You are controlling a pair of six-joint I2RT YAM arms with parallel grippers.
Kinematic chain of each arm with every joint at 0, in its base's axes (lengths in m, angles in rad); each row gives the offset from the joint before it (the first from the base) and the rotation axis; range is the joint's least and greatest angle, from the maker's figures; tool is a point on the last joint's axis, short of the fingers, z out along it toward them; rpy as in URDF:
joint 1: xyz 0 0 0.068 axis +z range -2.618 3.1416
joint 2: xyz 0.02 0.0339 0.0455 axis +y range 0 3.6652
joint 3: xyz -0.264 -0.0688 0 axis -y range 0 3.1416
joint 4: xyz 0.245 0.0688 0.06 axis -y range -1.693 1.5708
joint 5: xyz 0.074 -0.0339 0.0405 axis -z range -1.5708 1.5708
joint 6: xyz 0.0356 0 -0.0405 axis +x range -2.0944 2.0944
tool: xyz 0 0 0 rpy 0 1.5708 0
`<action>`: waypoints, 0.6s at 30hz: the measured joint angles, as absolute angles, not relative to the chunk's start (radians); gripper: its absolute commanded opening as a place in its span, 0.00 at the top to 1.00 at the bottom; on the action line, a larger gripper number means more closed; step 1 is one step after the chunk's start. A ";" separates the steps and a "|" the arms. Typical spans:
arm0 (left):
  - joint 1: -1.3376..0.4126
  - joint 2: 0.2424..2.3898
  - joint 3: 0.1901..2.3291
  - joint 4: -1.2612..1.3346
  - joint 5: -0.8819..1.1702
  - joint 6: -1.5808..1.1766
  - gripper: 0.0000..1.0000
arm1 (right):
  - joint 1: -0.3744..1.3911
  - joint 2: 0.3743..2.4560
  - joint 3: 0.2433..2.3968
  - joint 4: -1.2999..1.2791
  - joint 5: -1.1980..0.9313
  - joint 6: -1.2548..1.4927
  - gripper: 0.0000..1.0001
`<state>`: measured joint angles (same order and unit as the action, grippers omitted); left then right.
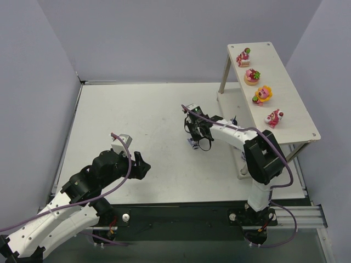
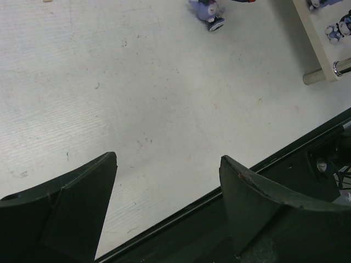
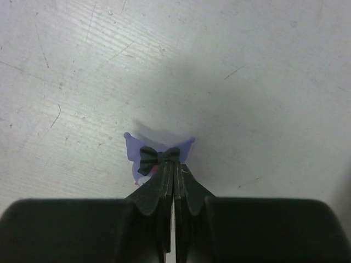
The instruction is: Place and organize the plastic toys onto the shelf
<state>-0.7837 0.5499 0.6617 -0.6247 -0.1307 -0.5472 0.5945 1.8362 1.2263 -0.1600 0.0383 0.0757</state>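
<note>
Right tool (image 3: 173, 170) closed, tips meeting; purple toy (image 3: 159, 149) on table (image 3: 247, 66) touching tips, grip unclear; left tool (image 2: 167, 164) open over table; four bright toys (image 1: 261, 94) on shelf (image 1: 293, 118) top board

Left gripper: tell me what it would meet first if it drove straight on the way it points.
Probably the bare tabletop: the open left gripper angles down at it with nothing between its fingers. The blue-purple toy lies farther ahead, off to the right, though depth is unclear.
</note>
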 measured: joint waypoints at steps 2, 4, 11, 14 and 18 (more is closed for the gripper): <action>-0.784 0.550 0.662 -0.624 -0.131 -0.547 0.15 | 0.609 1.815 1.198 -0.140 0.066 0.076 1.00; -0.784 0.550 0.662 -0.624 -0.131 -0.547 0.15 | 0.624 1.794 1.172 -0.114 0.091 0.078 1.00; -0.784 0.551 0.661 -0.624 -0.130 -0.547 0.15 | 0.636 1.763 1.146 -0.071 0.119 0.089 0.52; -0.784 0.551 0.661 -0.624 -0.130 -0.547 0.15 | 0.636 1.763 1.148 -0.081 0.112 0.087 0.44; -0.784 0.551 0.661 -0.624 -0.131 -0.548 0.15 | 0.628 1.763 1.179 -0.128 0.076 0.086 0.43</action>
<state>-0.7837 0.5507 0.6605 -0.6243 -0.1307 -0.5476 0.6277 1.7634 1.1786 -0.1280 0.0757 0.0860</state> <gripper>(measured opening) 0.854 0.567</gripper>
